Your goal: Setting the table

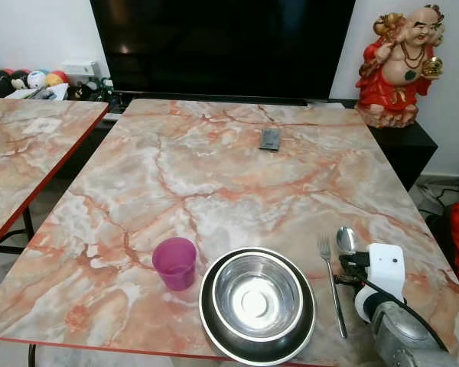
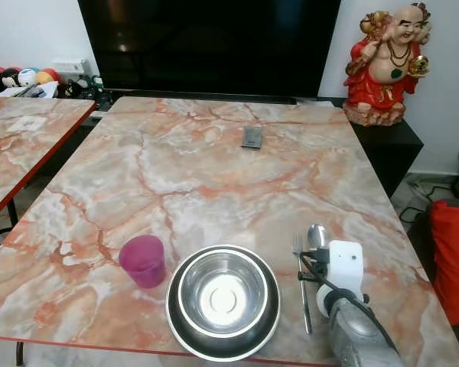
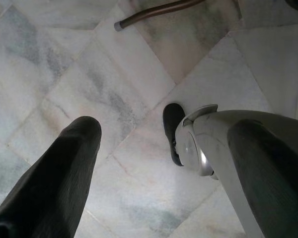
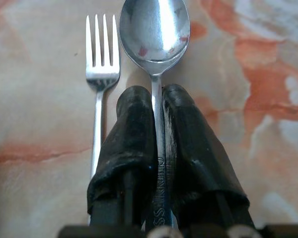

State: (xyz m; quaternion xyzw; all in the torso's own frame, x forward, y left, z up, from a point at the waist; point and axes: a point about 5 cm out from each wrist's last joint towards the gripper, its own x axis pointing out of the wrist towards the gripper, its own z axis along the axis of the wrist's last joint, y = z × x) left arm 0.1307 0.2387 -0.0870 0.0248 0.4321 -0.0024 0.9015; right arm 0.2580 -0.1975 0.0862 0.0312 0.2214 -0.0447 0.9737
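Left eye view: you've got the place setting at the near edge of the marble table [image 1: 237, 168]. Steel bowl [image 1: 258, 297] sits nested on a dark plate [image 1: 214, 325]. Pink cup [image 1: 174, 262] is at its 9 o'clock, just beside the rim, not touching. Fork [image 1: 331, 283] lies at the bowl's 3 o'clock, tines toward 12. Spoon [image 1: 346, 239] is held just past the fork on the same side, bowl end at 12. Your right gripper [image 1: 350, 269] is low over the spoon handle, arm coming in from 5 o'clock. Remote [image 1: 269, 138] sits well apart at the table's 12 o'clock, red figurine [image 1: 398, 61] off the far corner at 1.

Right eye view: same layout. Fork and spoon run parallel, near each other but apart, so the cutlery is already lined up beside the plate.

Left wrist view: left gripper [image 3: 159, 163] hangs idle over the tiled floor [image 3: 64, 69], fingers spread wide, nothing between them.

Right wrist view: both fingertips [image 4: 134, 114] are pinched narrow on the spoon's handle, one each side, spoon bowl sticking out ahead. Spoon looks to be held just above the marble. Gripping the handle rather than the bowl end keeps it aligned with the fork. My read: you're at the placing step, lowering and release are what's left
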